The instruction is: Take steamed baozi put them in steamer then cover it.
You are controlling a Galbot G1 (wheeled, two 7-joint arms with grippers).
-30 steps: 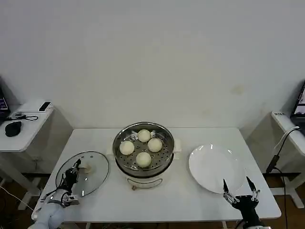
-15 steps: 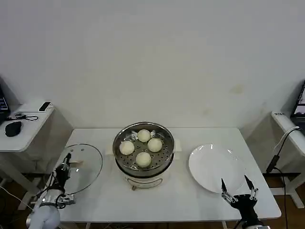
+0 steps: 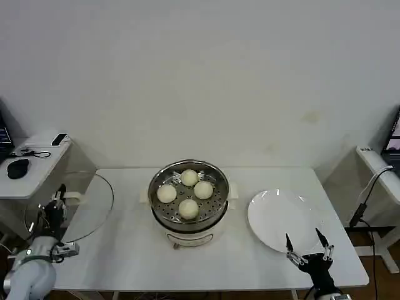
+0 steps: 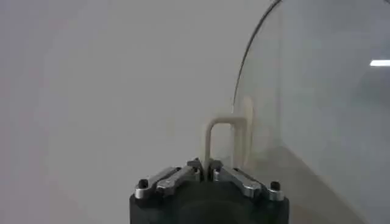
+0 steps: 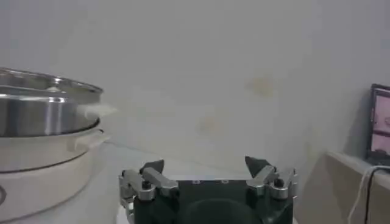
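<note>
The cover [image 3: 70,206] hangs lifted and tilted, well left of the steamer [image 3: 189,199], its handle [image 4: 224,141] pinched in the closed left gripper [image 3: 55,207]. The right gripper [image 3: 306,247] waits spread empty, right of the steamer. Four baozi [image 3: 188,208] sit on its tray.

no readable text, no labels, no brands, no numbers on anything

From my right wrist camera, the right gripper [image 5: 204,165] sits with its fingers spread wide apart, holding nothing. Beyond it I see the shiny steel steamer [image 5: 42,109] on its white base [image 5: 46,164], a pale wall [image 5: 213,67] behind and a screen [image 5: 380,122] beside it.
</note>
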